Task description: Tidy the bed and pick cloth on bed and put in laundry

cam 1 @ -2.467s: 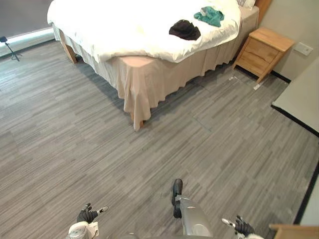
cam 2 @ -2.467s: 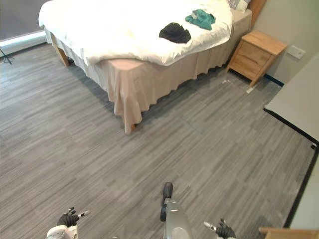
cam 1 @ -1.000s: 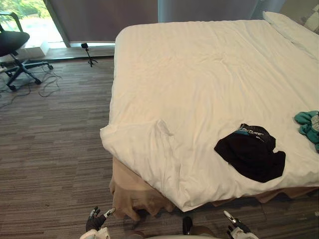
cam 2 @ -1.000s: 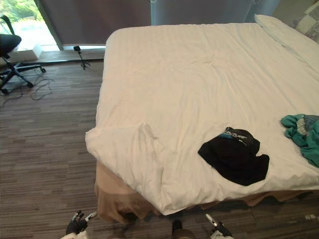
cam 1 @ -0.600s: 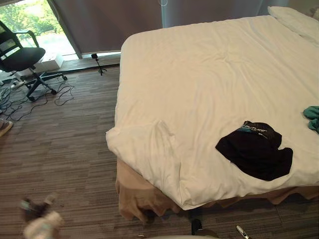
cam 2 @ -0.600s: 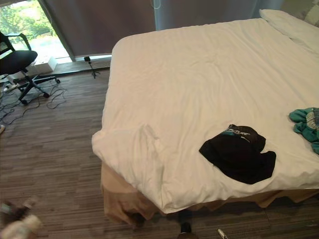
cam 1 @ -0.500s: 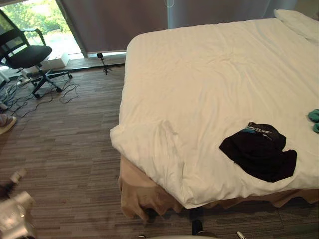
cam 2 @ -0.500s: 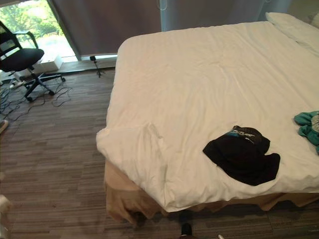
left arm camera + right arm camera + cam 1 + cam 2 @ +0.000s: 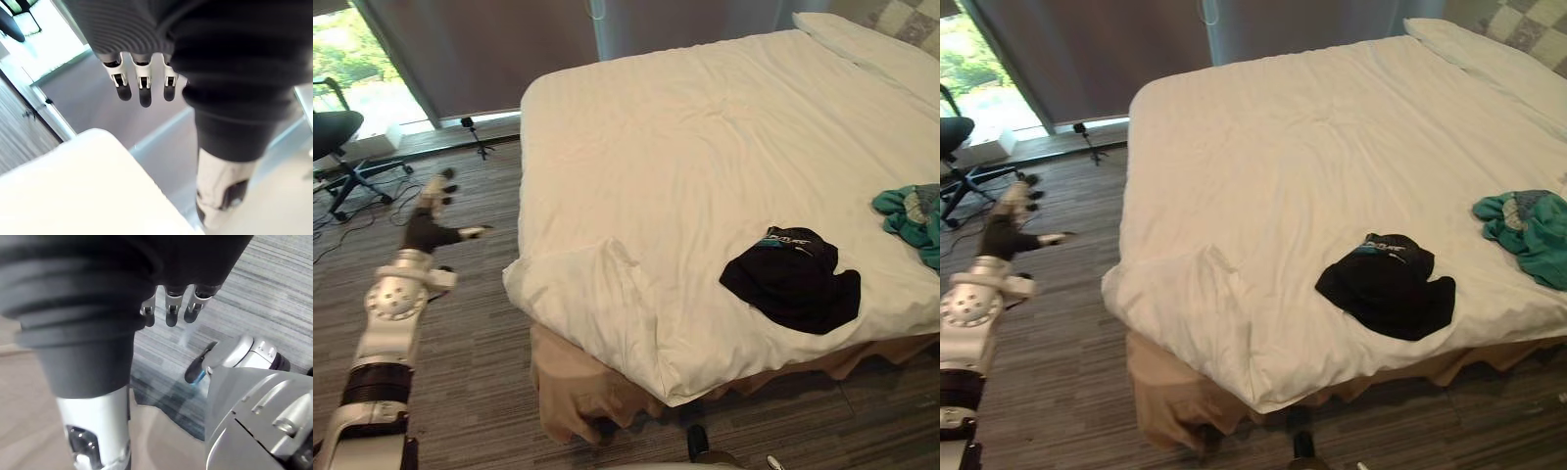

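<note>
A black cloth (image 9: 790, 277) lies crumpled on the white duvet (image 9: 705, 147) near the bed's front edge. Further right on the duvet is a teal cloth (image 9: 911, 213). My left hand (image 9: 429, 230) is raised over the floor to the left of the bed, open with straight fingers (image 9: 142, 83) and holding nothing, well away from both cloths. The duvet's near left corner (image 9: 597, 284) is folded back and rumpled. My right hand (image 9: 168, 308) hangs low over the floor, open and empty.
A beige bed skirt (image 9: 578, 392) hangs below the duvet at the near corner. White pillows (image 9: 862, 44) lie at the far right of the bed. An office chair (image 9: 333, 137) and a small tripod (image 9: 470, 132) stand on the grey floor by the window.
My left arm has swung up from low at the left to stretch out beside the bed. The camera has shifted a lot. Both cloths lie where they were.
</note>
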